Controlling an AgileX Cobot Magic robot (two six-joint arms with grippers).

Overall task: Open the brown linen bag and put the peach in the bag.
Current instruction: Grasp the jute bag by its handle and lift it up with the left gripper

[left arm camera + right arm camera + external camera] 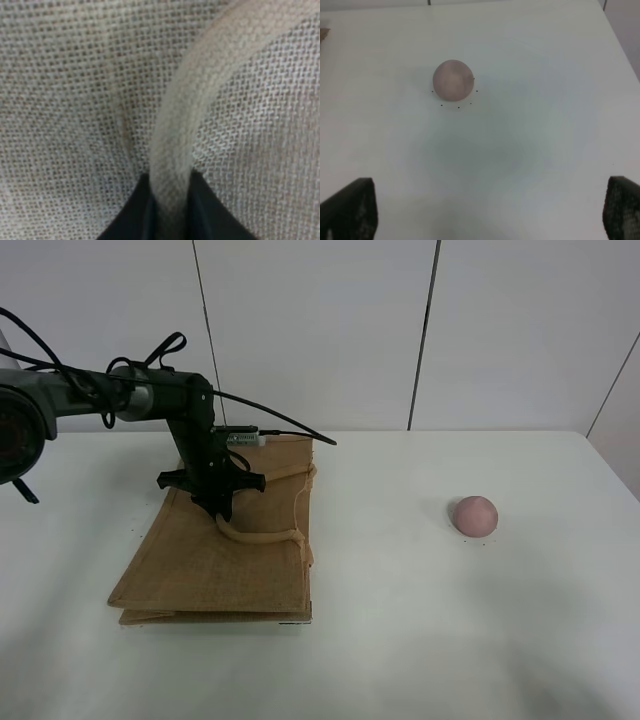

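We can find no words or numbers to read here. A small pale green patch [240,438] sits on the left arm [188,415], just above the brown linen bag [215,565]. It is too tiny and blurry for us to tell if it has any writing.

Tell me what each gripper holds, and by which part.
The left gripper grips the brown linen bag by one beige loop handle. The right gripper is open, holding nothing.
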